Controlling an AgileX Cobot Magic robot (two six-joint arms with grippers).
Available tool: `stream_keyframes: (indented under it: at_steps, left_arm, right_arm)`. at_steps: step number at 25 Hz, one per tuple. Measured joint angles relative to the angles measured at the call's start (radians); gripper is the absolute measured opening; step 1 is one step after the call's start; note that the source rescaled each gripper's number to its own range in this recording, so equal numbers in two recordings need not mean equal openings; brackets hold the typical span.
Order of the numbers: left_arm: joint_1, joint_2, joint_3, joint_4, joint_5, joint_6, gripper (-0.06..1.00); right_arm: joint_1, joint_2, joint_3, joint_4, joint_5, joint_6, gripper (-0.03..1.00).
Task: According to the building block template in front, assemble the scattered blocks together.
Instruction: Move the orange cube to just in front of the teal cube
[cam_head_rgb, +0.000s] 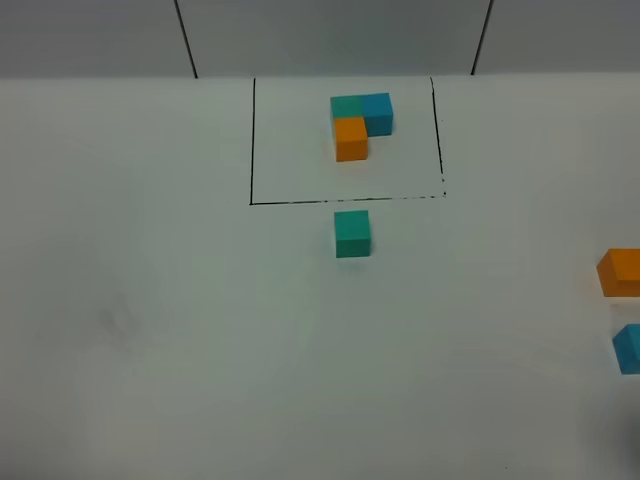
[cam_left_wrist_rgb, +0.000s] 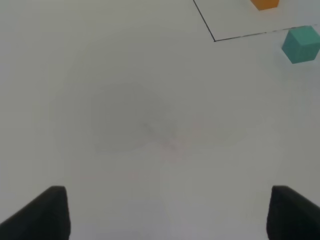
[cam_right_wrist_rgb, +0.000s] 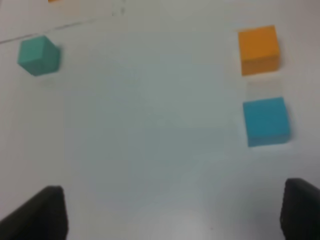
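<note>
Teal cube (cam_left_wrist_rgb: 300, 44) well ahead of released left gripper (cam_left_wrist_rgb: 166, 212), orange cube (cam_right_wrist_rgb: 258, 49), blue cube (cam_right_wrist_rgb: 266, 121) nearer released right gripper (cam_right_wrist_rgb: 168, 212)

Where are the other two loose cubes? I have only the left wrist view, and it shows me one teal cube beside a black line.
Observer: The loose orange cube and the loose blue cube lie near the right edge of the high view, apart from each other and far from the teal cube.
Operator: How is the template built?
Observer: The template is an L: teal and blue side by side at the back, orange in front of the teal.
Operator: Does the right gripper hold something?
Observer: No, the right gripper is open, with nothing between its jaws.
</note>
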Motion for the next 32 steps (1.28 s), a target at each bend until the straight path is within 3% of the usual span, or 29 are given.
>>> stream_keyframes:
  at_steps: [6, 12, 18, 22, 25, 32]
  left_arm:
    - [0.0, 0.0, 0.0, 0.0, 0.0, 0.0, 0.77]
    - [0.0, 0.0, 0.0, 0.0, 0.0, 0.0, 0.77]
    - [0.0, 0.0, 0.0, 0.0, 0.0, 0.0, 0.77]
    - [0.0, 0.0, 0.0, 0.0, 0.0, 0.0, 0.77]
    - [0.0, 0.0, 0.0, 0.0, -0.001, 0.0, 0.77]
    - [0.0, 0.0, 0.0, 0.0, -0.001, 0.0, 0.77]
  right_arm:
    - [0.0, 0.357, -0.096, -0.046, -0.004, -0.004, 0.73]
    - [-0.069, 0.472, -0.154, -0.101, 0.001, -0.051, 0.73]
    - [-0.219, 0.522, -0.174, -0.014, 0.033, -0.198, 0.74]
    - [-0.261, 0.578, -0.177, 0.065, 0.029, -0.263, 0.89]
    - [-0.262, 0.646, -0.177, 0.071, -0.021, -0.281, 0.98]
    - [-0.262, 0.89, -0.2, 0.07, -0.225, -0.331, 1.0]
